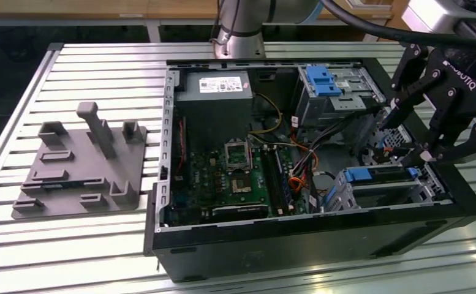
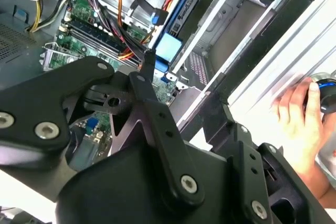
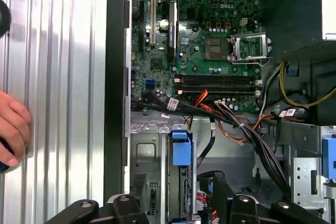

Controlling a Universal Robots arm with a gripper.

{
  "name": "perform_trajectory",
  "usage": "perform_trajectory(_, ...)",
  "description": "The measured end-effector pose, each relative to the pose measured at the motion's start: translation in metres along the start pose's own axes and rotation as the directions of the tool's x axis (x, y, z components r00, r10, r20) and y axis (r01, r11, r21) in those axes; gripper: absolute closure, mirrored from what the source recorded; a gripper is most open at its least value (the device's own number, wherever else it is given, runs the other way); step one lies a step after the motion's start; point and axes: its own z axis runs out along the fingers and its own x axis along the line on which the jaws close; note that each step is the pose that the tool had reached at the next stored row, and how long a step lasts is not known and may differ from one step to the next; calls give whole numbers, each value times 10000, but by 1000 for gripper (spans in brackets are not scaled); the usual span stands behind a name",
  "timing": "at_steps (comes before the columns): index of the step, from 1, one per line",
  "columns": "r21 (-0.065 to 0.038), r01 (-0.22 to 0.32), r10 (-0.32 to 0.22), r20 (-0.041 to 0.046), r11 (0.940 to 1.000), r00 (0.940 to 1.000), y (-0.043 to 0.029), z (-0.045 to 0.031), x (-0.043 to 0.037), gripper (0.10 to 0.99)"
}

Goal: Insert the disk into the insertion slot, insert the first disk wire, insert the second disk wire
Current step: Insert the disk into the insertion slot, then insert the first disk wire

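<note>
On the slatted metal table [image 1: 98,73] the open computer case [image 1: 303,236] holds the disk [image 1: 360,176], apparently seated in the insertion slot [image 1: 389,195], and the gripper [image 1: 428,156], which is wide open, hovers just above that corner of the case, so the wiring is not in hand and needs fine alignment.

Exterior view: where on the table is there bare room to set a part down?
Bare slats of the table lie beyond the grey fixture plate and on its near side, at the exterior view's left. The strip between plate and computer case is narrow. Inside the case, cables crowd the space beside the motherboard.
</note>
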Motion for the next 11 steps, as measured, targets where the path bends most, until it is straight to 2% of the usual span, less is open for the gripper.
perform_trajectory(11, 24, 0, 0, -18, 10000, 10000, 0, 0, 0, 471)
